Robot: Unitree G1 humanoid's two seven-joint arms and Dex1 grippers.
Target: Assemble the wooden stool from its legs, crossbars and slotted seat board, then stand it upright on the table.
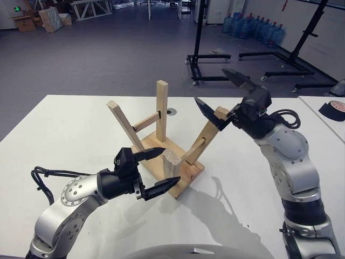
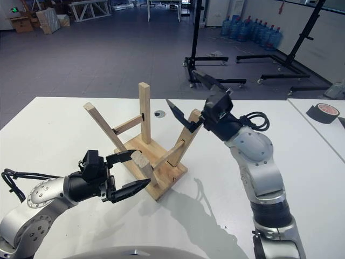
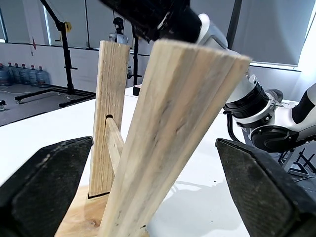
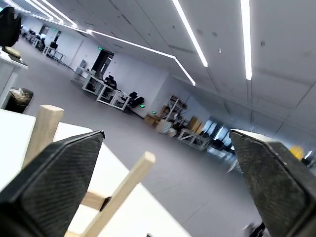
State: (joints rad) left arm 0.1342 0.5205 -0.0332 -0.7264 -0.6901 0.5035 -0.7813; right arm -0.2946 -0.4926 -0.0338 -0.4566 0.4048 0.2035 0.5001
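Stool (image 1: 161,124): upside down mid-table (image 1: 70,129); seat board (image 1: 188,175) flat on surface, legs up, crossbars slotted between legs.
Left gripper (image 1: 172,166): spread wide, one finger either side of short near leg (image 1: 171,161), not clamped.
Right gripper (image 1: 209,84): spread wide, at top end of right-side leg (image 1: 207,137); contact unclear.

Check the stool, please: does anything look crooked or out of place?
Yes. The stool rests upside down on its seat board, legs up. The back leg stands straight, while the left leg and the right leg lean outward.
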